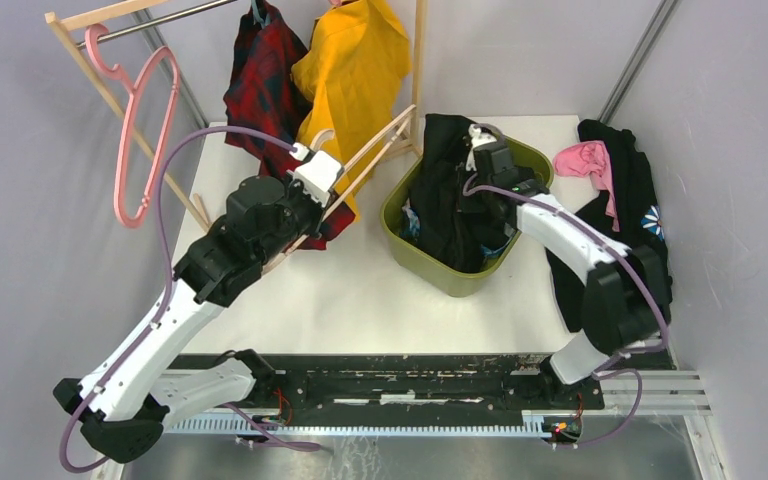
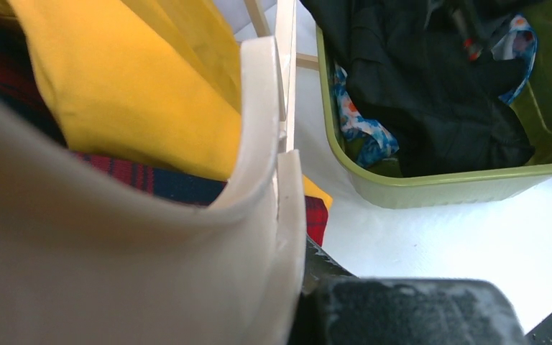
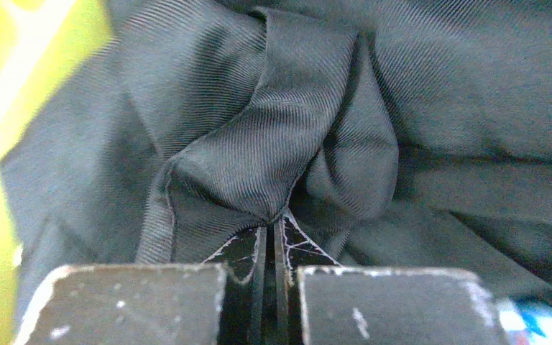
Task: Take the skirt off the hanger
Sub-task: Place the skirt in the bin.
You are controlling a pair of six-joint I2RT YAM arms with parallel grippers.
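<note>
My left gripper (image 1: 312, 170) is shut on a cream hanger (image 1: 375, 148), which slants up toward the rack's post. In the left wrist view the hanger (image 2: 259, 144) fills the left side, pressed against a dark finger (image 2: 402, 309). No cloth hangs on it. The black skirt (image 1: 445, 190) is draped over the green basket (image 1: 430, 265) and into it. My right gripper (image 1: 485, 150) hovers over the basket's far side, shut on a fold of the skirt. In the right wrist view the closed fingertips (image 3: 273, 226) pinch the ribbed black fabric (image 3: 259, 144).
A wooden rack (image 1: 90, 60) at the back left carries a pink hanger (image 1: 145, 130), a red plaid garment (image 1: 260, 90) and a yellow garment (image 1: 350, 70). A pile of black clothes (image 1: 625, 200) with a pink piece (image 1: 585, 160) lies at the table's right edge.
</note>
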